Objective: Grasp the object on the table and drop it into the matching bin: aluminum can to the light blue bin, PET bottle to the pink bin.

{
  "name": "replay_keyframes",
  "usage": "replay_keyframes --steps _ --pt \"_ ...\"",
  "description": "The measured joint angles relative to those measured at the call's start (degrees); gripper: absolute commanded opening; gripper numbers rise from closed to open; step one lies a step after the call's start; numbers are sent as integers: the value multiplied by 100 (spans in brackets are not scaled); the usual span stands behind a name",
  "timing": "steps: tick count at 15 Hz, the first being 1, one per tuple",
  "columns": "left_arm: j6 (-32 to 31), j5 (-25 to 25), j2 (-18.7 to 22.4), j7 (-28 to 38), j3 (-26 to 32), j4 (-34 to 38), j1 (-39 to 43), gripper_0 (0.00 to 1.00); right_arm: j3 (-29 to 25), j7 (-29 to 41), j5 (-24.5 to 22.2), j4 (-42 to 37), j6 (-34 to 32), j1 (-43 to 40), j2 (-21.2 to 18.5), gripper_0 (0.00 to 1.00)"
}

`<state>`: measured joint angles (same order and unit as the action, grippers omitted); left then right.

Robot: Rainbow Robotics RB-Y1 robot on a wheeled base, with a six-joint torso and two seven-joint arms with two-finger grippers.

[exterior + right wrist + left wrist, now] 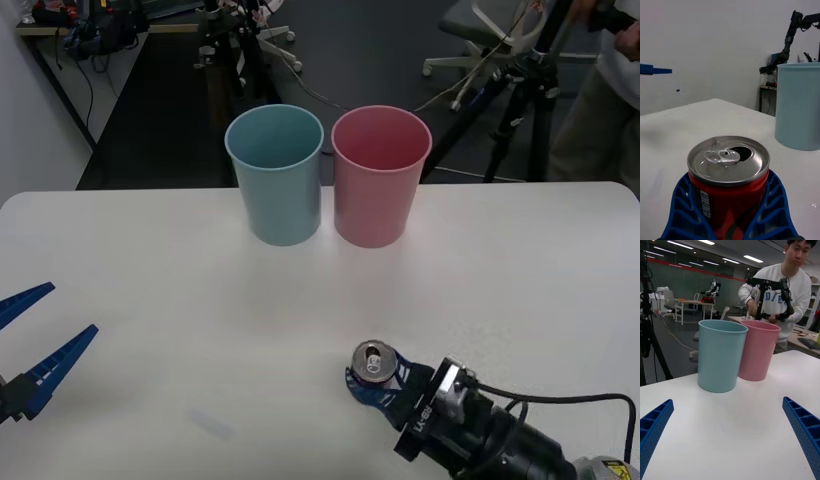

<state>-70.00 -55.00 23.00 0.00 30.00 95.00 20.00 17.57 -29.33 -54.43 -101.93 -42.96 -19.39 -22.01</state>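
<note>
Front view: the right gripper is gripping the small red aluminium can with a silver lid and pull tab, its blue ribbed fingers pressing against both sides of the can, which is held upright in the air above the large white flat table near its front edge. The tall light blue plastic bin and the tall pink plastic bin are standing side by side, just touching, at the table's far edge, well apart from the can. The left gripper is hovering over the table's left front area with its fingers spread open, holding nothing.
</note>
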Motion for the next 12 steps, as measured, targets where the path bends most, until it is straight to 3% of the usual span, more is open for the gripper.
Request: replay_keyframes --steps 5,12 --pt "0 0 0 0 0 0 0 100 121 1858 -897 -1625 1161 -69 -206 0" --pt "0 0 0 0 0 0 0 100 83 5445 -3187 -2590 2050 700 -201 0"
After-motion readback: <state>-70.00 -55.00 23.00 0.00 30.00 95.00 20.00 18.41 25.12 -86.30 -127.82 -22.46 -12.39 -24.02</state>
